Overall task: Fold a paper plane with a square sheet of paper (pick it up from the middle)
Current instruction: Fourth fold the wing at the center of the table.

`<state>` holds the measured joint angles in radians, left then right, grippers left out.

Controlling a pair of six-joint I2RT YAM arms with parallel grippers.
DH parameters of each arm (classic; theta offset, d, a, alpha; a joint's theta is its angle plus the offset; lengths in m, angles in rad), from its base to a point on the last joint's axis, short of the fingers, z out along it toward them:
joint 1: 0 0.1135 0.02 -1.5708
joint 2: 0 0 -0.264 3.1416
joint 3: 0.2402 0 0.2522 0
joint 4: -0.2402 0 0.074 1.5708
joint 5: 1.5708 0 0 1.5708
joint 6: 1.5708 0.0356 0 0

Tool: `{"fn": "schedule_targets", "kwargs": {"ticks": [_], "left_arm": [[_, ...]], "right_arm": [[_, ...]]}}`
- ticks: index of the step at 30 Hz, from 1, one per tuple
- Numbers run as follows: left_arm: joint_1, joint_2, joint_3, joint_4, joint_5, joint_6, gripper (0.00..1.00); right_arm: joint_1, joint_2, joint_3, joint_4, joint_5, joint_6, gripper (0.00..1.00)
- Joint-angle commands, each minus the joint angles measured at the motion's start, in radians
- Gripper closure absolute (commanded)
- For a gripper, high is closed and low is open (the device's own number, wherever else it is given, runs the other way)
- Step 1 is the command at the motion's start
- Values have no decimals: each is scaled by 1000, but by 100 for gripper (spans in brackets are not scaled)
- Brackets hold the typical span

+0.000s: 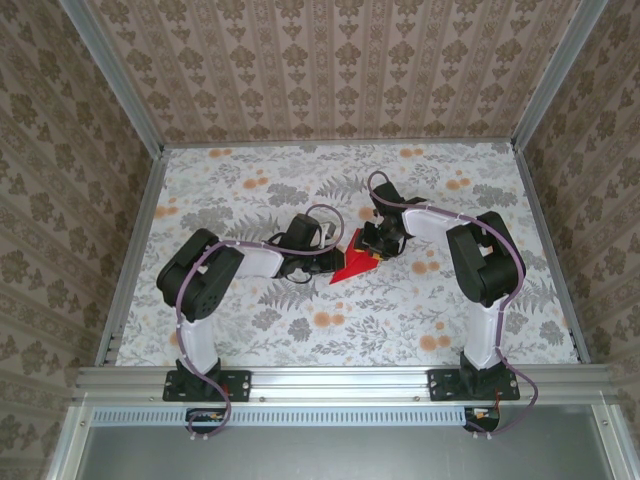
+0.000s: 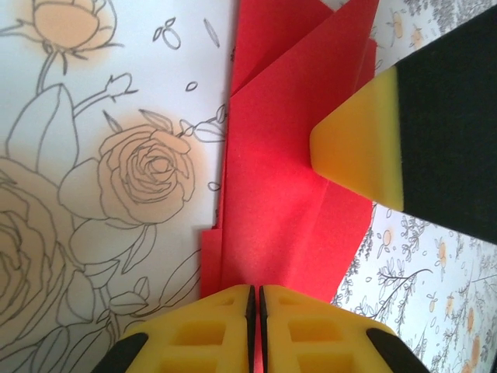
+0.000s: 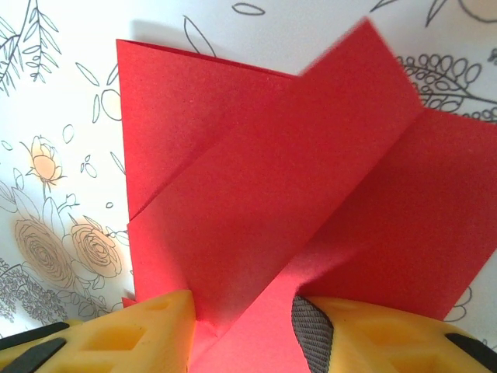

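Red square sheet of paper [image 1: 353,264], partly folded with layered flaps, lies mid-table [image 1: 250,180] between the two grippers. In the left wrist view we see the left gripper [image 2: 254,291] with jaws together at the paper's near edge; we cannot tell if paper is pinched in the seam. The right gripper [image 3: 242,303] has jaws apart, straddling a raised crease. One of its fingertips [image 2: 357,148] rests on the sheet.
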<state>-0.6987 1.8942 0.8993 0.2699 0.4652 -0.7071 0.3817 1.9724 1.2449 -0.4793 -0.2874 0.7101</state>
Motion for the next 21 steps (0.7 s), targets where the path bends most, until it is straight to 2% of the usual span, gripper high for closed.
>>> {"fn": "schedule_targets", "kwargs": {"ticks": [1,14,21], "left_arm": [[2,29,28,-91,-29,9,88],[-5,84,91,-254,-25,49,92],[-8,89,107,-300,-39,61,93]], "right_arm": [[-7,129,-66,-116,123,2,54],[-17,-64,21,-92,-51,-9,55],[-17,-205,-28,-4,-143,-33,56]]}}
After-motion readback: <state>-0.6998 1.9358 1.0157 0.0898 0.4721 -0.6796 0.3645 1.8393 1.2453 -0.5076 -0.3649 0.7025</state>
